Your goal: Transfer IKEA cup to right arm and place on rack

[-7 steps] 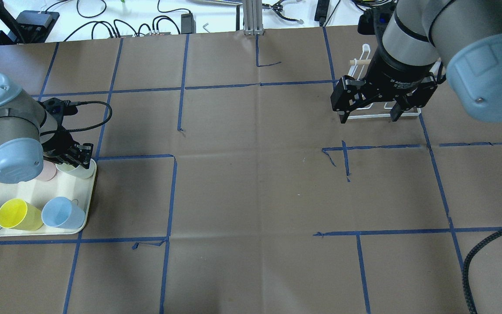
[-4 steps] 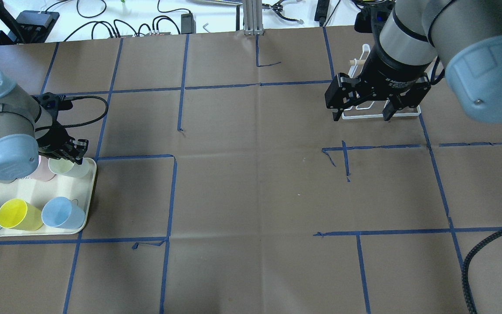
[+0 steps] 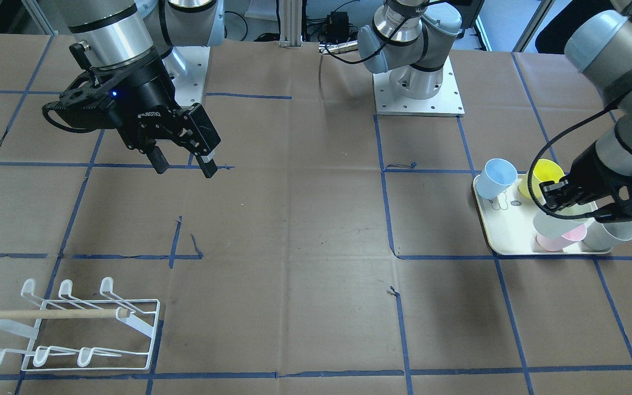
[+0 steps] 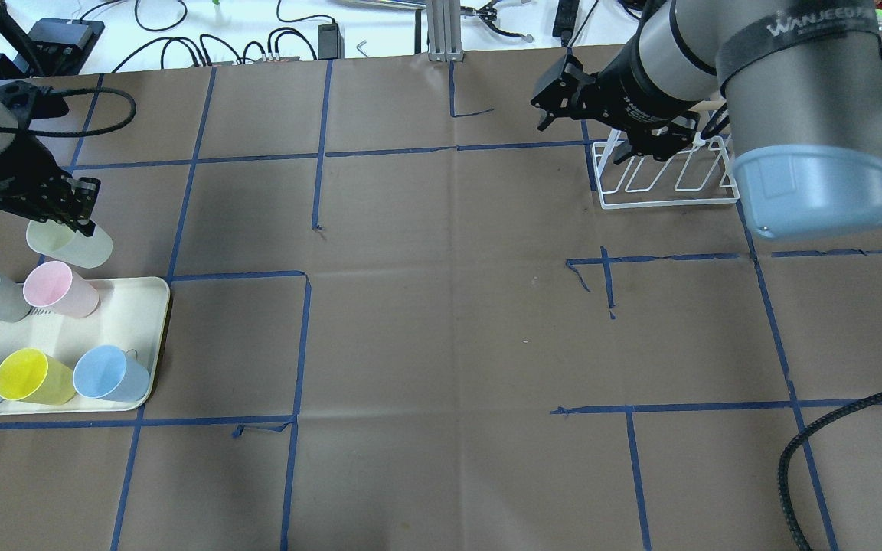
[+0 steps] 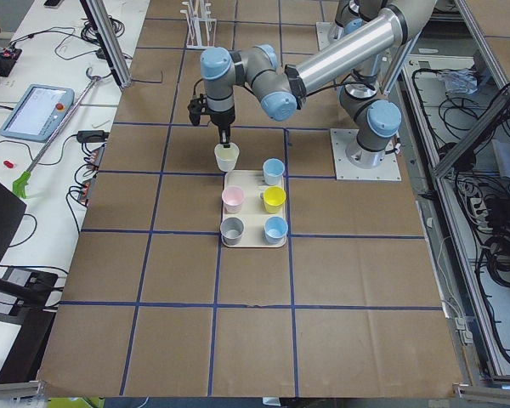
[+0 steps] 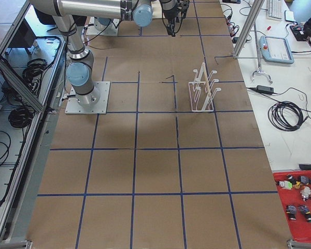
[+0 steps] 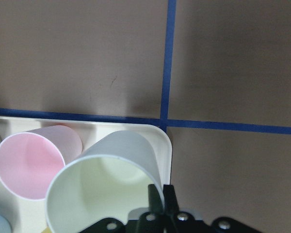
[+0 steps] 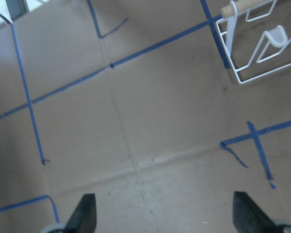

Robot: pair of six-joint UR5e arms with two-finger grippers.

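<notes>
At left gripper (image 4: 73, 220): we see it clamped on the rim of the pale IKEA cup (image 4: 70, 243); cup hangs tilted below it, clear of the tray (image 4: 159, 337).
At right gripper (image 3: 184, 166): jaws spread wide, nothing held; rack (image 4: 667, 182) lies lower, off to one side, not touching.
Done: we judge the pick finished, cup lifted.
Left to do: carry toward right gripper, hand over, hang on rack; prongs all bare.
Change: earlier the cup sat low at the tray corner; now it is raised past the tray edge. Right gripper has swung off the rack front, turned toward table centre.
</notes>
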